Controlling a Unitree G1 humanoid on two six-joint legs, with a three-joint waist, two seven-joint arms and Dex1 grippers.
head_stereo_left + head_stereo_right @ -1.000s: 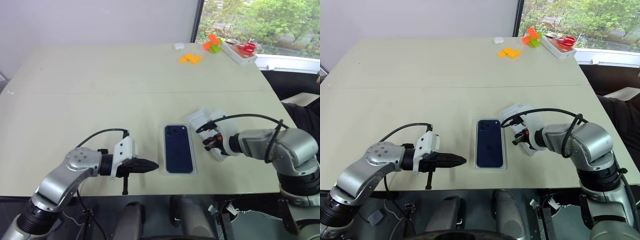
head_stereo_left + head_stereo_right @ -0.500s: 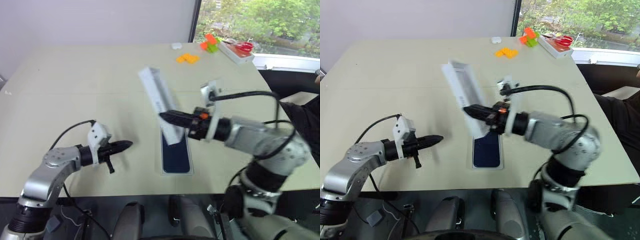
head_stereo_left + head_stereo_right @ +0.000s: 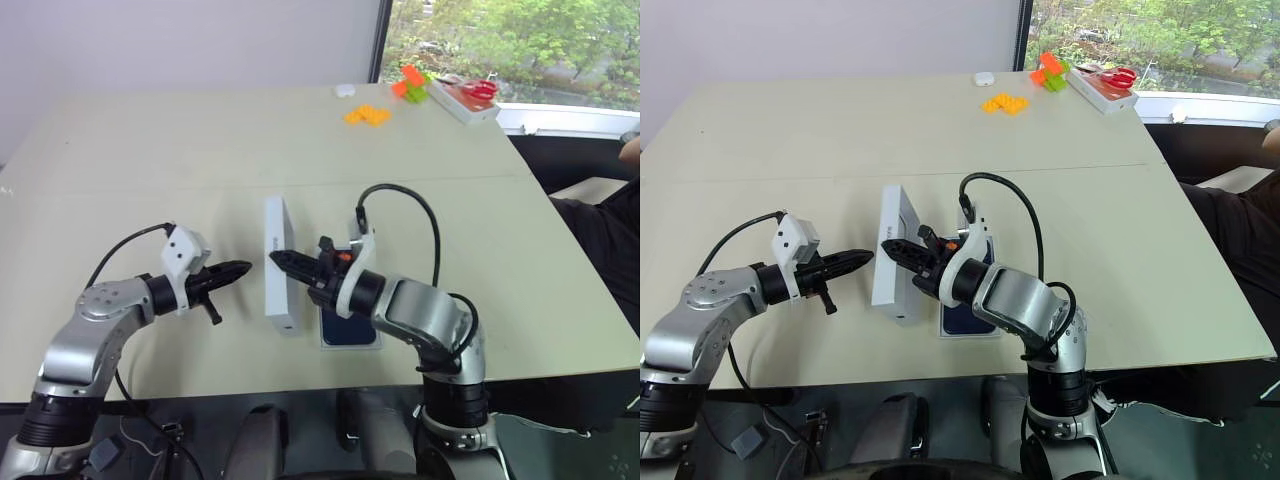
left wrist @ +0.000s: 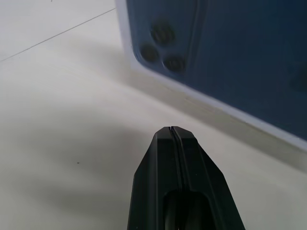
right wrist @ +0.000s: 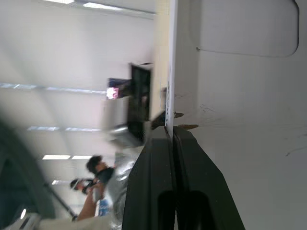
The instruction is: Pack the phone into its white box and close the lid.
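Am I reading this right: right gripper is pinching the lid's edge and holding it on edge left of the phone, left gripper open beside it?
Not quite. The left gripper is shut, not open: the left wrist view shows its fingers pressed together. The rest holds: the right gripper pinches the lid by its edge, lid standing on edge left of the phone.

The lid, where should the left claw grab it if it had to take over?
The lid stands on a long edge, printed face toward the shut left claw. The right claw pinches its upper wall mid-length. Probably best: open, come from above, and pinch that upper wall toward an end, clear of the right claw.
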